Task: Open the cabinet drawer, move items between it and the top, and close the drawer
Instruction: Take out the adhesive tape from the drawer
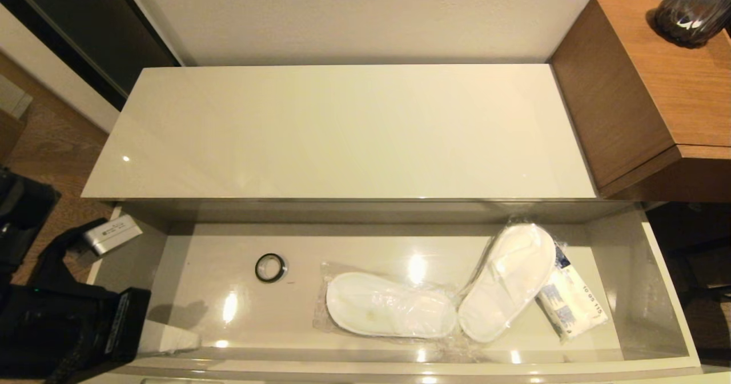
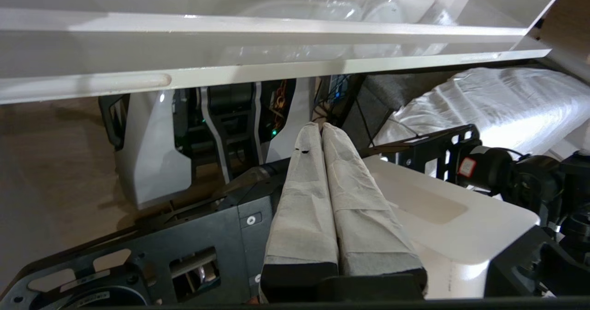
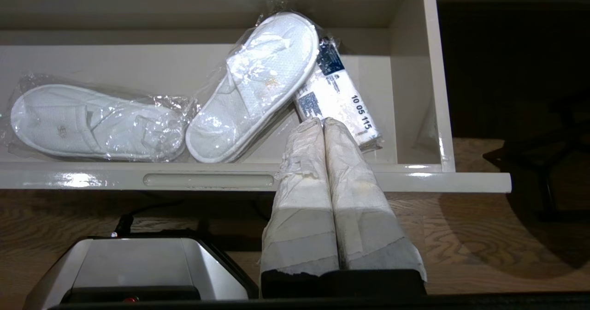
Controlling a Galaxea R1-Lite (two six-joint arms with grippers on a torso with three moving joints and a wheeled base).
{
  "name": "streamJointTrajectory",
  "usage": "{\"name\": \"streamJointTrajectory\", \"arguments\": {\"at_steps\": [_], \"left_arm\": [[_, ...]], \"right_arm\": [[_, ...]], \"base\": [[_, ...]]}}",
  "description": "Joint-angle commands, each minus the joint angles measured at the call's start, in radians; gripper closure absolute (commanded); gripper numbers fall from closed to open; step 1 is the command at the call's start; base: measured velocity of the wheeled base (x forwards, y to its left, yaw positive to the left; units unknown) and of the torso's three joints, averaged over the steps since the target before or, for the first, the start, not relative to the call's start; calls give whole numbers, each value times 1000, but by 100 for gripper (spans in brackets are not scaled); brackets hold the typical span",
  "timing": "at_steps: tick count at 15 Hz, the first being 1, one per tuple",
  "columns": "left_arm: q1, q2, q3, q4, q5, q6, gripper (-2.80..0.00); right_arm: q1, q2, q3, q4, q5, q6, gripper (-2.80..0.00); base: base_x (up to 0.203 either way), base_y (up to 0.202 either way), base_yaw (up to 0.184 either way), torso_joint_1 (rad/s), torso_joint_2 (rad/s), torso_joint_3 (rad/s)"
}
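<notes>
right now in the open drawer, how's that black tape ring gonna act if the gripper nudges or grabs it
The black tape ring lies flat on the glossy drawer floor, so a nudge would probably slide it rather than roll it. It looks small and thin, likely light. Lying so low, it may be awkward to pinch from above.

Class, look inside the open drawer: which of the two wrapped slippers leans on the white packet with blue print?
The right-hand slipper, lying at a slant with its edge over the printed packet. The other slipper lies flat and crosswise, apart from the packet, nearer the black tape roll.
</notes>
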Motion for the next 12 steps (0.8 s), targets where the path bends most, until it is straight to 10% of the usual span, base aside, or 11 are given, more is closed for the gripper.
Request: {"name": "streamJointTrajectory", "arguments": {"at_steps": [1, 8, 10, 12], "left_arm": [[-6, 17, 0, 6, 10, -5, 0], [-23, 161, -98, 18, 60, -209, 0], [-23, 225, -126, -18, 61, -171, 0], [-22, 300, -145, -62, 69, 47, 0]], "right_arm": [[0, 2, 2, 0, 1, -1, 0], [0, 2, 2, 0, 1, -1, 0], [0, 2, 2, 0, 1, -1, 0], [0, 2, 2, 0, 1, -1, 0]], "base": [[0, 0, 0, 0, 0, 0], [0, 0, 0, 0, 0, 0], [0, 0, 0, 0, 0, 0], [0, 0, 0, 0, 0, 0]]}}
